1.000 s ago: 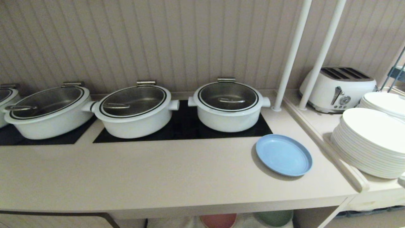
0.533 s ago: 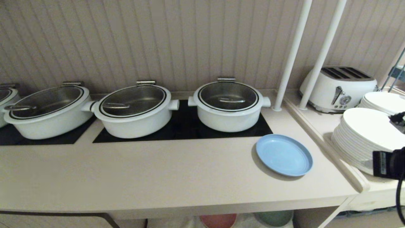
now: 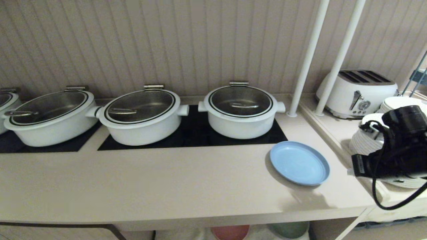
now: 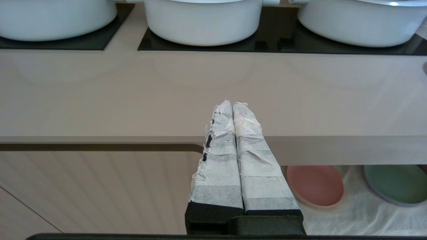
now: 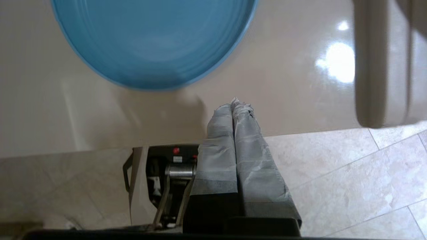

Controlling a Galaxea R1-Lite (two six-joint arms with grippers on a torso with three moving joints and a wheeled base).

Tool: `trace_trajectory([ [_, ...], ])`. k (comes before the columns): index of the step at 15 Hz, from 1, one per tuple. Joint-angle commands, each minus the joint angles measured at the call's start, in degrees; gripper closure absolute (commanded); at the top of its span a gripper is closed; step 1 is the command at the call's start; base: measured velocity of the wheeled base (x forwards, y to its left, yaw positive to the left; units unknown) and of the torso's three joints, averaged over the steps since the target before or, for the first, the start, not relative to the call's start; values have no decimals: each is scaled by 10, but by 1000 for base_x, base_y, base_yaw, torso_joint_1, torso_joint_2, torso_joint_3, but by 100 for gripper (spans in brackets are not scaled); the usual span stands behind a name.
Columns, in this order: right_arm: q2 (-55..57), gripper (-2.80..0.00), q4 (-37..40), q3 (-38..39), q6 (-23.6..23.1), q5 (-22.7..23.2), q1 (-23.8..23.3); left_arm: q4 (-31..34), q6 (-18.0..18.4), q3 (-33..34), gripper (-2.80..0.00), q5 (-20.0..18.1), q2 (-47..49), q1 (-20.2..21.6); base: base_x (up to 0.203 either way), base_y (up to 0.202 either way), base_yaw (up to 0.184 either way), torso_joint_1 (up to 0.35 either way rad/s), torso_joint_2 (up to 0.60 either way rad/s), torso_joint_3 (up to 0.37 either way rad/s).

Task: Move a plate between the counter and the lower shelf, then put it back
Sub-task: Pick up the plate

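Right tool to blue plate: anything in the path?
Nothing visible. In the right wrist view the right tool, shut, hangs above the counter near its front edge, and only bare surface lies between its tips and the plate. The left tool is shut, parked off toward the pots.

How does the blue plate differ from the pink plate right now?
The blue plate lies on the counter, whole in the head view; the pink plate lies on the white cloth of the lower shelf, partly hidden under the counter edge. They differ in colour. Both are round and lie flat.
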Motion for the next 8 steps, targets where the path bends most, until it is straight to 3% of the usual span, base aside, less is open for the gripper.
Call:
trace_trajectory([
  [1,35,0,3,-22,-17,3,15,0,0,0,0,0,0,0,0,0,0,0,0,0],
  [3,47,0,5,-35,-48,3,23,0,0,0,0,0,0,0,0,0,0,0,0,0],
  [8,67,0,80,-124,-54,2,23,0,0,0,0,0,0,0,0,0,0,0,0,0],
])
